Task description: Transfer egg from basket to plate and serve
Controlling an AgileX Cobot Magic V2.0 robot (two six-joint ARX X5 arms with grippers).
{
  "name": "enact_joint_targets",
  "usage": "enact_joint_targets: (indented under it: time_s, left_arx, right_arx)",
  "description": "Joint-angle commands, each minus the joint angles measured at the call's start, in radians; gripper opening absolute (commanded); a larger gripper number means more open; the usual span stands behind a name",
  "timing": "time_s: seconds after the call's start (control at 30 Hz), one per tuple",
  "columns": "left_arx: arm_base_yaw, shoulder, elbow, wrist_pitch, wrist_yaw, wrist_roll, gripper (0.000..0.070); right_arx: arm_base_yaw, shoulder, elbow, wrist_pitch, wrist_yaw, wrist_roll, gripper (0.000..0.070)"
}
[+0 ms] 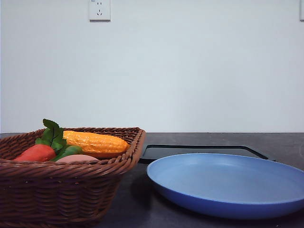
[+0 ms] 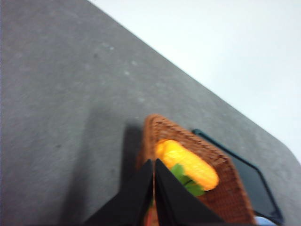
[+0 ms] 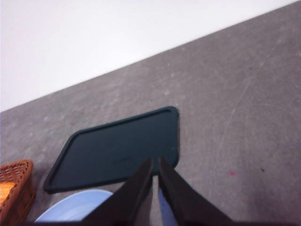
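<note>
Right now the egg is lying low in the wicker basket on the left of the table, only its pinkish top peeking over the braided rim, with the carrot just beside it, the carrot's green leaves leaning over it and the corn cob sitting just behind. The blue plate is waiting empty to the right of the basket, and the black tray is lying behind it. The left gripper is hanging short of the basket with its fingers clenched together on nothing, the corn cob and leaves showing past its tips. The right gripper is likewise pressed closed and empty, hovering short of the tray and the plate, off to the right. Nothing of the transfer looks done yet. The main risk, as I judge it, is crowding: the egg is sitting tight among the carrot, the leaves and the rim, so descending fingers could be landing on foliage or nudging the carrot instead. A smooth oval is also likely slipping out of an off-centre pinch, and a closed gripper lowered without opening would simply be pushing the egg deeper.
</note>
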Motion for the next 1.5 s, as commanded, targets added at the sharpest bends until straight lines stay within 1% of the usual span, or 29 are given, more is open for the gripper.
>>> enact_joint_targets:
  time_s: [0.0,0.1,0.2,0.3,0.4,0.5,0.6,0.63,0.67,0.73,0.8,0.87,0.93,1.0,1.07,1.13,1.17,1.23,1.33,1.47]
  left_arx:
    - [0.002,0.045,0.04,-0.002,0.029,0.024,0.0]
    - [0.002,0.137,0.11,-0.031,0.075,0.074,0.0]
    - [0.002,0.232,0.19,-0.058,0.125,0.148,0.0]
    - [0.0,0.329,0.286,-0.108,0.177,0.228,0.0]
    - [-0.011,0.421,0.386,-0.186,0.209,0.307,0.0]
    - [-0.034,0.508,0.482,-0.28,0.212,0.382,0.0]
    - [-0.071,0.588,0.564,-0.383,0.216,0.453,0.0]
    - [-0.086,0.614,0.586,-0.416,0.223,0.477,0.0]
    - [-0.1,0.638,0.602,-0.44,0.242,0.49,0.0]
    - [-0.128,0.686,0.629,-0.483,0.285,0.505,0.0]
    - [-0.154,0.725,0.64,-0.5,0.323,0.506,0.0]
    - [-0.178,0.755,0.642,-0.502,0.355,0.508,0.0]
    - [-0.202,0.777,0.642,-0.5,0.368,0.508,0.001]
    - [-0.219,0.792,0.642,-0.492,0.368,0.507,0.0077]
    - [-0.228,0.801,0.642,-0.476,0.368,0.5,0.0194]
    - [-0.23,0.803,0.642,-0.458,0.368,0.491,0.0306]
    - [-0.232,0.803,0.642,-0.452,0.368,0.491,0.0337]
    - [-0.234,0.803,0.642,-0.448,0.368,0.487,0.0354]
    - [-0.234,0.803,0.642,-0.449,0.368,0.483,0.0354]
    - [-0.234,0.803,0.642,-0.449,0.368,0.483,0.0354]
  right_arx:
    - [0.002,0.043,0.046,-0.019,0.0,0.008,0.0]
    - [0.002,0.132,0.124,-0.061,-0.01,-0.016,0.0]
    - [0.002,0.229,0.2,-0.098,-0.053,-0.056,0.0]
    - [0.002,0.329,0.274,-0.145,-0.105,-0.101,0.0]
    - [0.002,0.425,0.341,-0.213,-0.149,-0.137,0.0]
    - [0.002,0.527,0.399,-0.307,-0.194,-0.174,0.0]
    - [0.002,0.623,0.44,-0.408,-0.266,-0.226,0.0]
    - [0.002,0.655,0.449,-0.443,-0.301,-0.25,0.0]
    - [0.002,0.683,0.454,-0.468,-0.328,-0.258,0.0]
    - [0.003,0.737,0.456,-0.506,-0.365,-0.268,0.0]
    - [0.006,0.784,0.456,-0.523,-0.362,-0.272,0.0032]
    - [0.011,0.821,0.456,-0.524,-0.359,-0.272,0.0111]
    - [0.021,0.855,0.456,-0.517,-0.356,-0.272,0.0222]
    - [0.032,0.886,0.456,-0.504,-0.335,-0.272,0.0236]
    - [0.043,0.915,0.455,-0.493,-0.308,-0.272,0.0236]
    - [0.057,0.946,0.45,-0.473,-0.304,-0.271,0.0236]
    - [0.065,0.961,0.446,-0.456,-0.307,-0.269,0.0236]
    - [0.078,0.993,0.433,-0.417,-0.306,-0.263,0.0236]
    - [0.089,1.05,0.416,-0.36,-0.306,-0.248,0.0236]
    - [0.104,1.136,0.415,-0.318,-0.307,-0.249,0.0236]
